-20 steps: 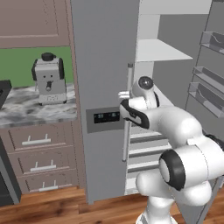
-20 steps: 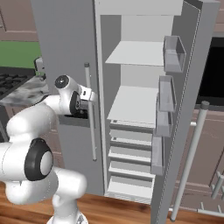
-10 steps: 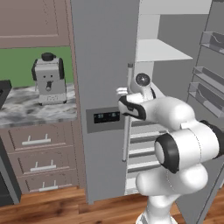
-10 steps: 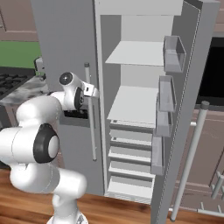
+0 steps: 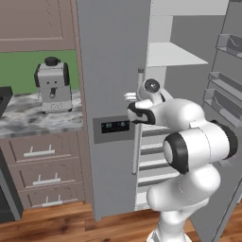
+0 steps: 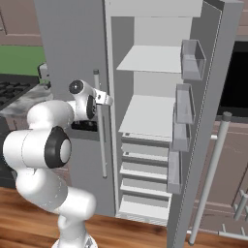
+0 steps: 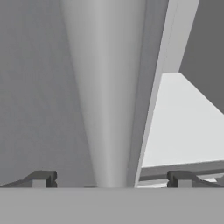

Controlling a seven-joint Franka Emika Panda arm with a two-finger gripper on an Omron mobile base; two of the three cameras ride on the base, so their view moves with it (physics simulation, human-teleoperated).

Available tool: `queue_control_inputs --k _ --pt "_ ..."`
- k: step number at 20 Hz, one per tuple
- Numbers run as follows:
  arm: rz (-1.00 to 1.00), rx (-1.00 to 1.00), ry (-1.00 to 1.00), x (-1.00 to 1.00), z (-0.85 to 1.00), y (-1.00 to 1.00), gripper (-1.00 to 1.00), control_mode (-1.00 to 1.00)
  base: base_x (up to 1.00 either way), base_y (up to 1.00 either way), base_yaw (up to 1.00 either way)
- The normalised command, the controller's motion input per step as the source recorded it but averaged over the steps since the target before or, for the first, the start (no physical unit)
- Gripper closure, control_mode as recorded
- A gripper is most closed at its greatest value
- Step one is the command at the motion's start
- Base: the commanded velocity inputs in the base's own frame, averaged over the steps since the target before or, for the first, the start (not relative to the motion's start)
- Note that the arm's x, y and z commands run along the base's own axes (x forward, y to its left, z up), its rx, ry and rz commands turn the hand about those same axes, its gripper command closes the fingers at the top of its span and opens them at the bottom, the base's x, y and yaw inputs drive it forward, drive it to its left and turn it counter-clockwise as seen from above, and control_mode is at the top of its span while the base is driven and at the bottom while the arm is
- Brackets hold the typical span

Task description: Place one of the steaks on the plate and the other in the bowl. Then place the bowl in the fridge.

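Gripper [image 7: 109, 179] spread wide, tips either side of bar handle [image 7: 105, 92] on closed left fridge [image 5: 111, 56] door (right door open, white shelves [image 6: 147, 114] showing)

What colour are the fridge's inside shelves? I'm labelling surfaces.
White; the shelves show best in the right base view.

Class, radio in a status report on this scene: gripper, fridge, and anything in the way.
Gripper open, fingers either side of the left door's bar handle. Fridge: right door open, white shelves bare. No bowl or steaks in sight.
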Motion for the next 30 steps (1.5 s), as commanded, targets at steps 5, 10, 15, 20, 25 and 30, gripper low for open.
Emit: queue_control_inputs --k 5,10,15,20,25,30 --pt "0.0 -0.02 0.0 0.42 0.0 0.0 -1.0 -1.0 0.0 0.0 0.0" --pt "0.0 0.0 0.0 0.16 0.0 0.0 -1.0 -1.0 0.0 0.0 0.0" --pt "0.0 0.0 0.0 0.0 0.0 0.0 1.0 -1.0 0.0 0.0 0.0" --pt "0.0 0.0 0.0 0.0 0.0 0.0 1.0 -1.0 0.0 0.0 0.0" --pt "-0.03 0.0 0.0 -0.28 0.0 0.0 1.0 -1.0 0.0 0.0 0.0" --pt "-0.09 0.0 0.0 -0.66 0.0 0.01 1.0 -1.0 0.0 0.0 0.0"
